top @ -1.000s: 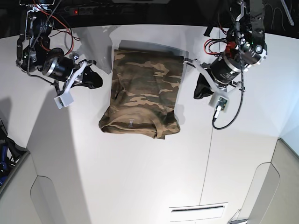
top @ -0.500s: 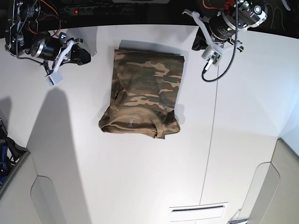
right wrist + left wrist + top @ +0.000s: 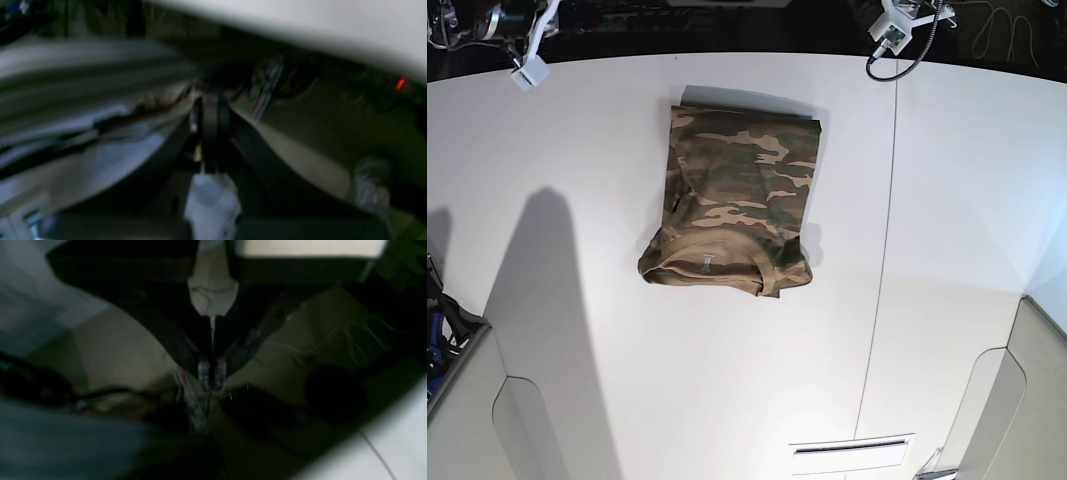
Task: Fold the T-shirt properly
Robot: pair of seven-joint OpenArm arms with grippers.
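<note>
The T-shirt (image 3: 732,200) lies folded into a narrow camouflage rectangle in the middle of the white table (image 3: 727,380), with its ribbed collar end (image 3: 712,272) toward the near side. Both arms are drawn back to the table's far edge. Only their wrist camera blocks show in the base view, the right arm's (image 3: 527,70) and the left arm's (image 3: 892,30). In the blurred left wrist view the left gripper (image 3: 212,375) has its fingertips together and holds nothing. In the blurred right wrist view the right gripper (image 3: 210,115) is also closed and empty. The shirt is not in either wrist view.
A seam (image 3: 882,250) runs down the table to the right of the shirt. Grey panels sit at the near left (image 3: 462,400) and near right (image 3: 1027,400). Dark equipment and cables lie behind the far edge, with a red light (image 3: 400,83).
Both arms have pulled back from beside the shirt to the table's far edge and mostly out of the base view. The shirt has not moved.
</note>
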